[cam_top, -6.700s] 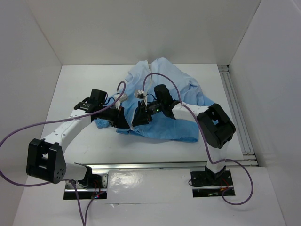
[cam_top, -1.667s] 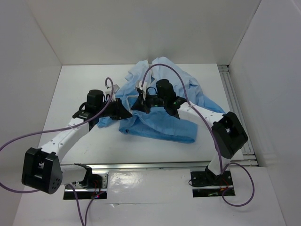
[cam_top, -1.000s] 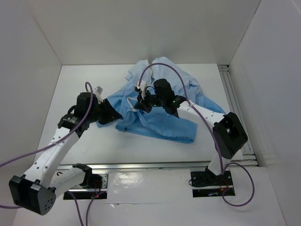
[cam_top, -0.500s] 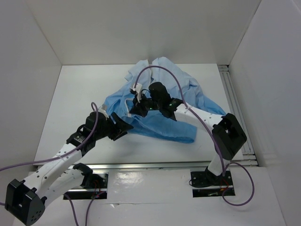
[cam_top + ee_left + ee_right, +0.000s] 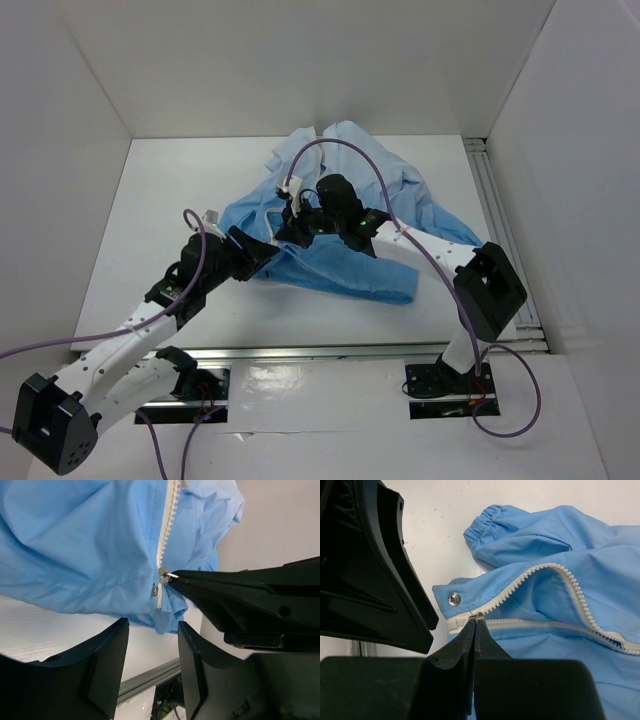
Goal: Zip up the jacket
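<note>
I see the jacket point(image 5: 350, 215) heaped on the table point(image 5: 150, 200), from the middle back toward the far edge and over toward the right edge. Its zipper point(image 5: 555, 580) ends at the jacket's near-left corner, where the zipper pull point(image 5: 163, 574) sits. My right gripper point(image 5: 288, 228) reaches over the jacket from the right, tips pinched on that pull. My left gripper point(image 5: 262, 256) sits just left of it and nearer me, beside the hem. In the right wrist view, a snap point(image 5: 453, 598) lies just left of the pull and a cuff point(image 5: 487, 517) behind it.
</note>
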Available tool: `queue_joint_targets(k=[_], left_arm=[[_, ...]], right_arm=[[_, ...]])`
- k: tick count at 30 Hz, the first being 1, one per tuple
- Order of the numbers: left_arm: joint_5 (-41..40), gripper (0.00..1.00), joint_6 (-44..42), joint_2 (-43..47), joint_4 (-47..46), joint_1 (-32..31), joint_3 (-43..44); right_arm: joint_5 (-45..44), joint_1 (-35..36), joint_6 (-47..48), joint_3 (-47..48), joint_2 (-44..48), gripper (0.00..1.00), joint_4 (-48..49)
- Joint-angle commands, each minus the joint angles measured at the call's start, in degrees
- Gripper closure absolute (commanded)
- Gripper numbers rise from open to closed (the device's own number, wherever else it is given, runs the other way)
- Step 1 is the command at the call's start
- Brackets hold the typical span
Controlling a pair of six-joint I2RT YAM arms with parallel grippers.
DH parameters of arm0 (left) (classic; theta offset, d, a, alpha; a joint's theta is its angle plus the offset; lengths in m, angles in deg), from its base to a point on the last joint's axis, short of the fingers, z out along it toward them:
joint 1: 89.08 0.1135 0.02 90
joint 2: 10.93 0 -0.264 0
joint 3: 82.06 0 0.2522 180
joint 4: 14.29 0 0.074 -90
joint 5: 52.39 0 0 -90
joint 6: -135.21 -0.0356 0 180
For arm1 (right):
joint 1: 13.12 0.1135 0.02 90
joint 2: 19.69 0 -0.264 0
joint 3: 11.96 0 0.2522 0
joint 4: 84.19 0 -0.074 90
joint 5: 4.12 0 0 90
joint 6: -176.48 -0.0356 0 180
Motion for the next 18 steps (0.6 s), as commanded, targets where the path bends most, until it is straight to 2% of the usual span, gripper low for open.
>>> queue_joint_targets(k=[1,3,9,18], left_arm=[[-2.5,0.44,0.5,0.2,-4.7,-0.1,0.2],[-3.2,0.46,0.0,-0.5,-4.7,-0.1,0.9],[-3.2,0.60,-0.6,-3.1,-6.2,-0.1,2.0],[-4.5,0.57,-1.2,-4.2,-7.4,-0.1,2.0]], right_arm=[[0.0,1.0,-0.5,0.9,3.0,1.00,2.4],[0.0,1.0,-0.5,1.4,3.0,1.00,2.4],[0.0,1.0,-0.5,1.4,3.0,1.00,2.4],[0.0,1.0,-0.5,2.4,2.5,1.00,1.4]])
